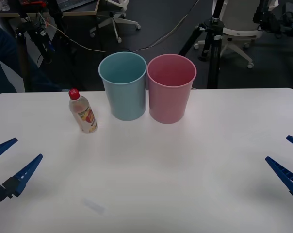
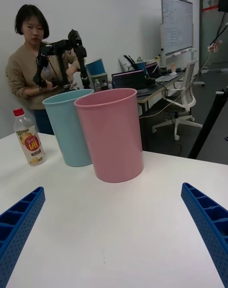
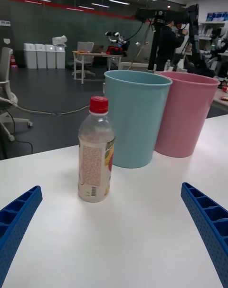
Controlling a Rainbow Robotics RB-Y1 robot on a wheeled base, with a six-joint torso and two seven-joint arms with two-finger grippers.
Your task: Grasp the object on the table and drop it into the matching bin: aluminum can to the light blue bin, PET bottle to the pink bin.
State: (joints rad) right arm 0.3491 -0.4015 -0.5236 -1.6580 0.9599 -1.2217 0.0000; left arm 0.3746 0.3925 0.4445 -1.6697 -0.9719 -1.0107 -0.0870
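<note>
The small clear plastic bottle (image 1: 82,112) with red screw cap and yellow-and-red label stands upright on the white surface (image 1: 185,170), just left of the light blue plastic bin (image 1: 123,87), which touches the pink plastic bin (image 1: 170,90). It looks light, smooth and slightly squashable, so the labelled mid-body seems the best hold. The left gripper (image 1: 6,160) and right gripper (image 1: 292,162) wait low at the near edges, jaws wide and empty.
</note>
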